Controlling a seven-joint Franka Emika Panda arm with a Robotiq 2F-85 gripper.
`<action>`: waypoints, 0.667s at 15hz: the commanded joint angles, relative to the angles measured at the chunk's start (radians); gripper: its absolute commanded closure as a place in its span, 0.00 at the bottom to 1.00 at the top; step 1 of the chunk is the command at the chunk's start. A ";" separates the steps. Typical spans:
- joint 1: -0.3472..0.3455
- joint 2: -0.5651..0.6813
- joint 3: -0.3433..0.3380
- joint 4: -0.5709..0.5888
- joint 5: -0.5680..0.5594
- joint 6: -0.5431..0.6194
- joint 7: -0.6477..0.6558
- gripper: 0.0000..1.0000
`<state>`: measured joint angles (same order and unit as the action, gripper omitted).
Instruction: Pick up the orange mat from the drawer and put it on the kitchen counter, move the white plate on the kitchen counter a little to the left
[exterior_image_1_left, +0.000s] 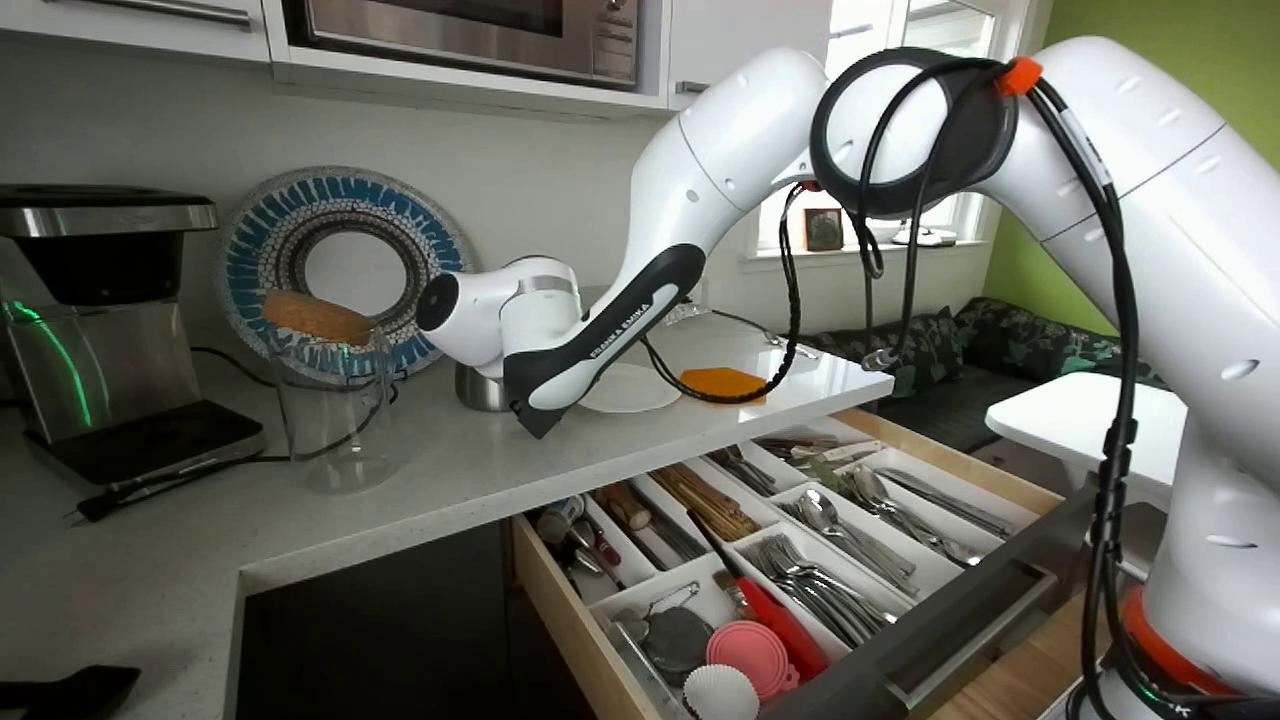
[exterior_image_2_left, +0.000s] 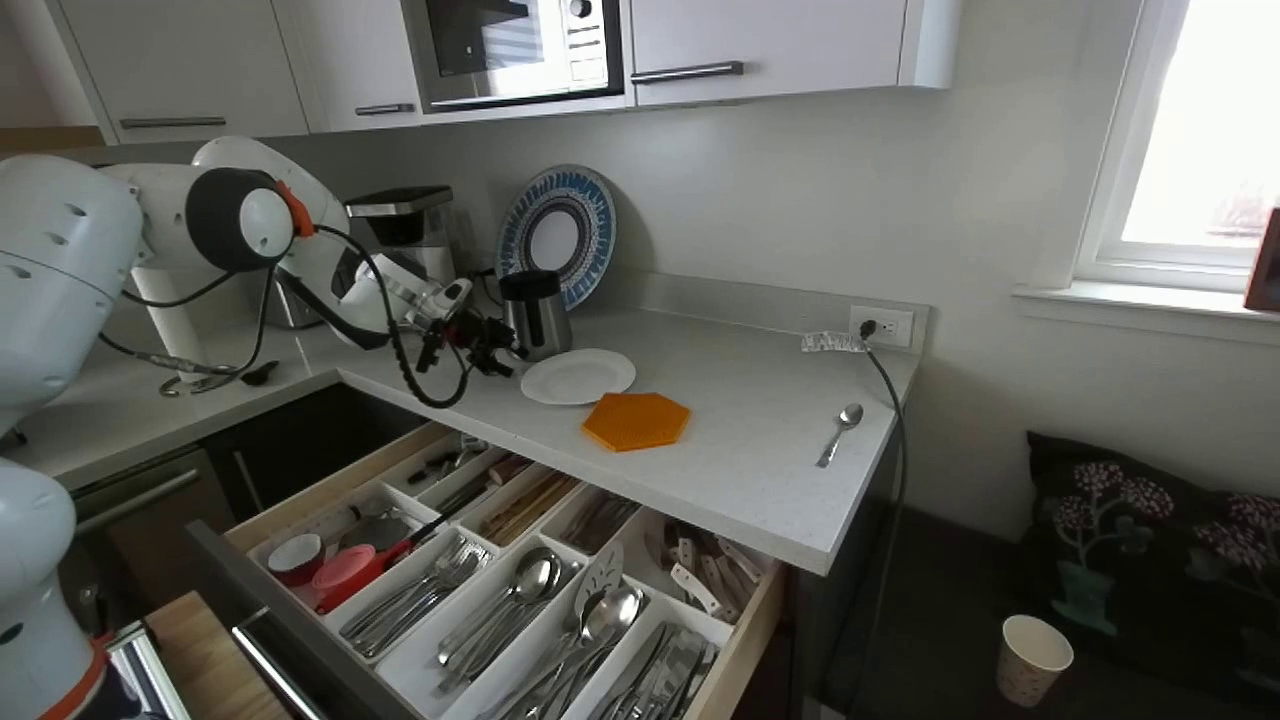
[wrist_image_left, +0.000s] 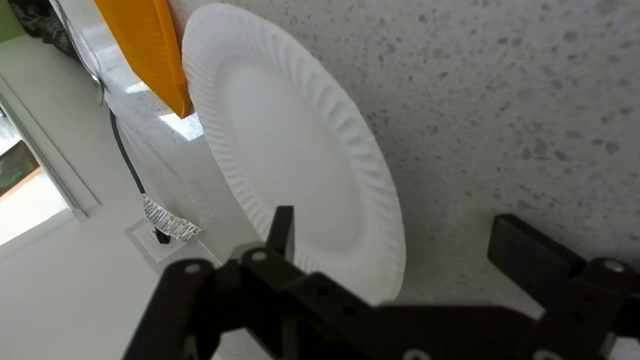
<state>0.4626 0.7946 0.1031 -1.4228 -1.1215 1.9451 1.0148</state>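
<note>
- Just ahead of the black, two-fingered gripper (wrist_image_left: 397, 237) lies the round, white, fluted, paper-looking plate (wrist_image_left: 300, 145), flat on the pale, speckled, stone-like counter (wrist_image_left: 500, 110).
- The gripper's fingers (wrist_image_left: 530, 260) are spread wide, with nothing pinched. In the wrist view the plate's near rim shows in the gap between them, one finger showing over the plate, the other over counter; whether either touches cannot be told.
- The plate, being round, has no long axis; the coming move likely turns on whether that near rim sits squarely between the fingers before they come together.
- Farther from the gripper, past the plate, lies the orange, hexagonal, rubbery-looking mat (exterior_image_2_left: 638, 422), already on the counter and just beside the plate's far rim; contact is unclear.
- In both exterior views left runs from plate toward gripper, so the nudge likely means drawing the plate to the gripper's side, away from the mat.
- Beside the gripper stands a black-topped, cylindrical, brushed-metal canister (exterior_image_2_left: 545, 324), which could catch the plate's edge.
</note>
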 joint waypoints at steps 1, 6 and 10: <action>-0.010 0.035 -0.007 0.034 -0.014 0.026 -0.027 0.24; -0.032 0.032 -0.014 0.028 0.000 0.033 -0.037 0.65; -0.049 0.030 -0.011 0.025 0.009 0.041 -0.039 0.95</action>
<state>0.4258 0.8125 0.0910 -1.4039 -1.1215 1.9614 0.9931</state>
